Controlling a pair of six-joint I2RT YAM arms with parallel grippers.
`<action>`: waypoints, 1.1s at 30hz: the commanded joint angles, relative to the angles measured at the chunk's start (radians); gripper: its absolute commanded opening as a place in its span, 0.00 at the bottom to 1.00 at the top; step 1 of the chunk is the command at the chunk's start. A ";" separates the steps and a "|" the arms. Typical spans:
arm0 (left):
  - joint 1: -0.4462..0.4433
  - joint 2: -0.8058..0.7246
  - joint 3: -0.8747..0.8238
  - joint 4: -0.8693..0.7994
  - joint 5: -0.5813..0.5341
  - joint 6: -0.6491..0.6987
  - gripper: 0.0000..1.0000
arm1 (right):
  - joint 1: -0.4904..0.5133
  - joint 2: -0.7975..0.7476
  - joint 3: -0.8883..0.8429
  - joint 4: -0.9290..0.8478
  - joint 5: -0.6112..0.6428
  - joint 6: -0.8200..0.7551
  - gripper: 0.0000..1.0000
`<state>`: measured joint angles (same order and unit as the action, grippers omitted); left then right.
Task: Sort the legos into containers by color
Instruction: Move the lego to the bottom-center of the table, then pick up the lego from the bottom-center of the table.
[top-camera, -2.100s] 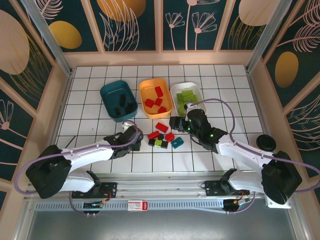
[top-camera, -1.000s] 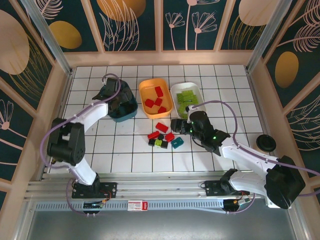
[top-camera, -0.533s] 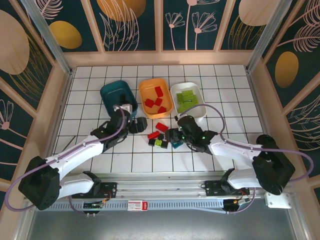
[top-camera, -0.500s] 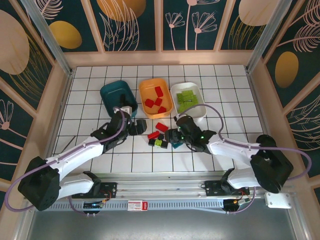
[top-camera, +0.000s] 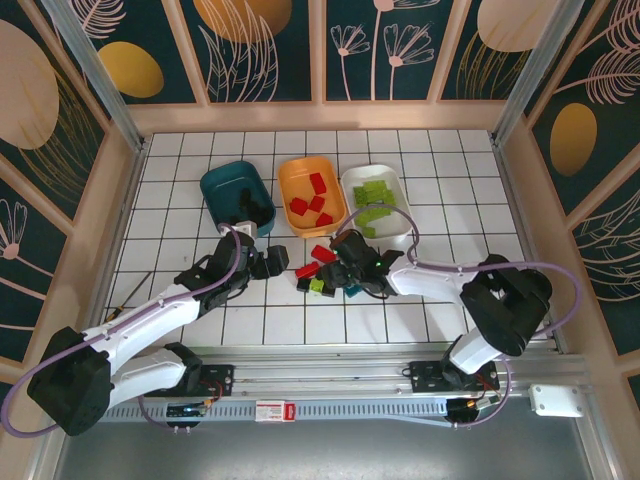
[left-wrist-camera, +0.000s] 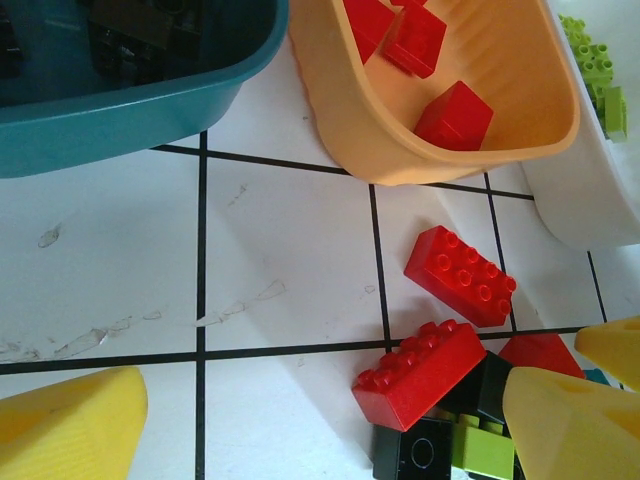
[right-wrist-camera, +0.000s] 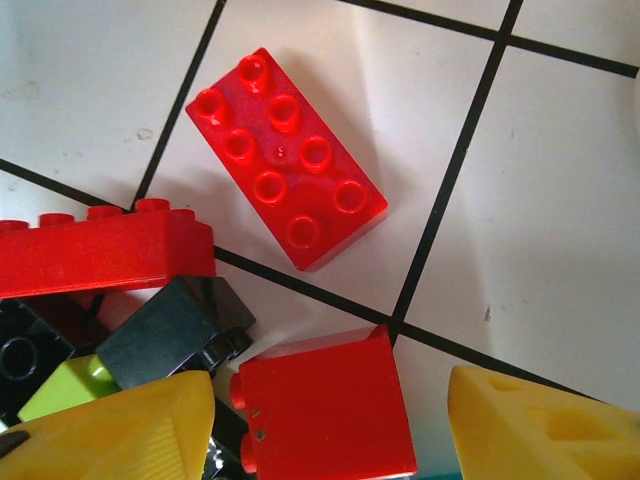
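Sticker (top-camera: 270, 410): white and red, at the near edge, words too small to read.
Left arm (top-camera: 150, 315): low and stretched out from the near left corner toward the loose legos (top-camera: 322, 268).
Left gripper (left-wrist-camera: 320, 430): fingers wide apart, nothing in them, just left of the pile.
Right arm (top-camera: 440, 278): bent back to the left, low over the same pile.
Right gripper (right-wrist-camera: 330, 430): one finger on each side of a red square brick (right-wrist-camera: 320, 395), not squeezing, gap on one side.
Orange tub (top-camera: 283, 185): red bricks (top-camera: 318, 183) inside.
White tub (top-camera: 392, 172): green bricks (top-camera: 375, 192) inside.
Dark teal tub (top-camera: 215, 185): black bricks (top-camera: 250, 205) inside.
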<state>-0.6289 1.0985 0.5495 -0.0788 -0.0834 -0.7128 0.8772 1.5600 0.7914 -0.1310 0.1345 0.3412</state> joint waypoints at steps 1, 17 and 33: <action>-0.004 0.001 -0.007 0.005 -0.004 -0.016 0.91 | 0.005 0.040 0.032 -0.044 0.043 -0.024 0.62; -0.004 0.028 0.009 0.013 -0.001 0.006 0.92 | 0.051 -0.028 -0.100 -0.093 0.069 0.101 0.29; -0.003 0.094 0.023 0.077 0.043 0.041 0.93 | 0.363 -0.107 -0.118 -0.356 0.166 0.455 0.26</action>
<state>-0.6289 1.1877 0.5499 -0.0357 -0.0597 -0.6922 1.2137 1.4395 0.6666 -0.3061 0.2806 0.7250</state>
